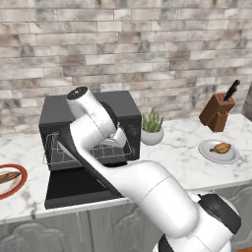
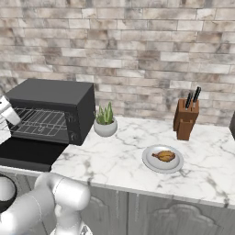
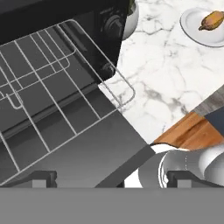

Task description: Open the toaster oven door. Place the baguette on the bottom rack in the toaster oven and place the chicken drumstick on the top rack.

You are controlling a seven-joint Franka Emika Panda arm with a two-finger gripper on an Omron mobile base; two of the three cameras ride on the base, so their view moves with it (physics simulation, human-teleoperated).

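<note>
The marble worktop (image 2: 114, 160) carries the toaster oven (image 1: 123, 106), its toaster oven door (image 1: 69, 189) folded flat below the jaws. The left base view alone shows the baguette (image 1: 7, 177) on a red-rimmed plate, far left. The chicken drumstick (image 3: 211, 20) lies well right. The gripper (image 3: 109, 179) stands wide apart, empty, over the pulled-out top rack (image 3: 65, 118).

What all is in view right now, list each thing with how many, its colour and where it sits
matte black boxy toaster oven: one, black, counter left, door folded down flat
silver wire racks: two, silver, pulled out over the door
long brown baguette: one, brown, red-rimmed plate, far left
golden-brown chicken drumstick: one, grey plate, right of oven
potted plant: one, green, white pot, beside oven
wooden knife block: one, brown, by wall
white arm's gripper: one, open, above the door
</note>
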